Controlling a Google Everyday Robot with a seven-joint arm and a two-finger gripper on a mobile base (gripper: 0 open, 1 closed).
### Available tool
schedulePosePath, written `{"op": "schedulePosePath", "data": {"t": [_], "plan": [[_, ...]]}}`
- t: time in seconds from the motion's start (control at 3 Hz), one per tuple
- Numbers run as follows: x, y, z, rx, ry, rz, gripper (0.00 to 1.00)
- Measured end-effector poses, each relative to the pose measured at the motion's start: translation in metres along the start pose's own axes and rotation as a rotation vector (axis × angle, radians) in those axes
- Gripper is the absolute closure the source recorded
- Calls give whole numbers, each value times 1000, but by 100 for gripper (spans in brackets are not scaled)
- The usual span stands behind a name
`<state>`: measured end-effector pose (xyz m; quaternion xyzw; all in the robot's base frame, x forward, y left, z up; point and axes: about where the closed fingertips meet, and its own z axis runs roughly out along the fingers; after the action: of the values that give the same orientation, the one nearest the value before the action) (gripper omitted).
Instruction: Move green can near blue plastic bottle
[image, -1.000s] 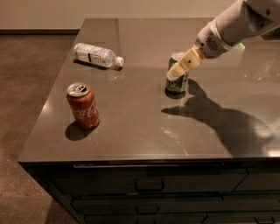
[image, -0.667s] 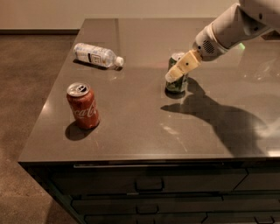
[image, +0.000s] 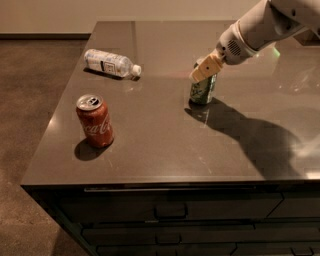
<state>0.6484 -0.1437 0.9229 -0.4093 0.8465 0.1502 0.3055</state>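
One green can (image: 202, 90) stands upright on the table (image: 165, 150), right of centre in the upper half of the frame. Its long axis is vertical and its top is hidden behind the gripper (image: 206, 67).

The gripper sits at the can's upper rim, reaching in from the upper right. Whether it is closed on the can cannot be told.

Handling, as a judgement:
- The can is probably light, with a thin wall that dents under a hard squeeze.
- Its surface is smooth and may slip.
- Grip across the round body, below the rim.

The blue plastic bottle (image: 111, 63) lies on its side at upper left, well apart from the can. Its long axis runs left to right, with the cap pointing right. A red can (image: 95, 121) stands at lower left.
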Motion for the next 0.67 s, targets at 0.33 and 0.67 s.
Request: {"op": "schedulePosePath", "data": {"t": [0.33, 0.67], "plan": [[-24, 5, -6, 2, -8, -41, 72], [-59, 11, -2, -16, -17, -100, 95]]}}
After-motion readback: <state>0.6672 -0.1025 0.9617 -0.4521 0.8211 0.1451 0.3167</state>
